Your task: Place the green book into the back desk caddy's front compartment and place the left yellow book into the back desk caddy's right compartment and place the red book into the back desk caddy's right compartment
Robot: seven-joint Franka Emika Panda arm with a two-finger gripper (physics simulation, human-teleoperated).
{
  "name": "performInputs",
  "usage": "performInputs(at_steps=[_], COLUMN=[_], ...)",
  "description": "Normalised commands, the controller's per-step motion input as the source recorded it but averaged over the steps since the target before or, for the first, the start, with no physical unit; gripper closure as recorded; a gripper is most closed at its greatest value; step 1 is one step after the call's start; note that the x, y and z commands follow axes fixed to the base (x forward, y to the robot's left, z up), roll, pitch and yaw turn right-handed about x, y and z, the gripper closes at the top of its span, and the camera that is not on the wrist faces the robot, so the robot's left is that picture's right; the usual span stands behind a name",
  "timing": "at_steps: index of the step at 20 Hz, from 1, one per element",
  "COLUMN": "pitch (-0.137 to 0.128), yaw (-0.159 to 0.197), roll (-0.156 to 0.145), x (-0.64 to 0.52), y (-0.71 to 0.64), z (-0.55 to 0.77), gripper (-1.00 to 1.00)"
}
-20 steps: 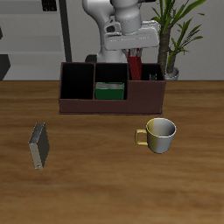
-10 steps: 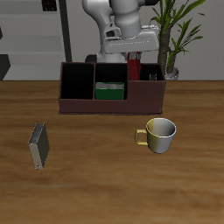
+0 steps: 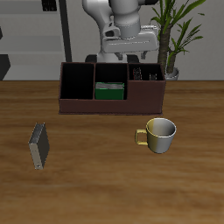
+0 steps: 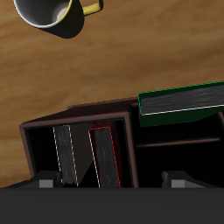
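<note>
Red book (image 4: 105, 156) is no longer hanging up high; it is sitting inside the right compartment (image 4: 80, 157) of the back desk caddy (image 3: 111, 105), near the table's back edge. Gripper (image 4: 112, 179) is waiting above, wide and empty, so all three books look put away.

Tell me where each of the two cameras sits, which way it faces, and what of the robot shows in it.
Exterior view: in front of the table and above it, facing back toward the robot; the arm and gripper hang over the back desk caddy.
Wrist view: on the gripper, looking down into the caddy at the red book and the left yellow book; only dark finger parts show.
Shared: the caddy, the green book, the mug.
</note>
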Motion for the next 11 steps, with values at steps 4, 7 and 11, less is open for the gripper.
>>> performInputs(at_steps=[4,7,11], pitch=[-0.023,-0.042,-0.050], yaw=[0.014,0.013,0.008], roll=[-0.007,-0.013,-0.032], x=[0.01,0.04,0.13], y=[-0.05,-0.04,-0.11], z=[0.16,0.19,0.20], gripper=[-1.00,-1.00,-1.00])
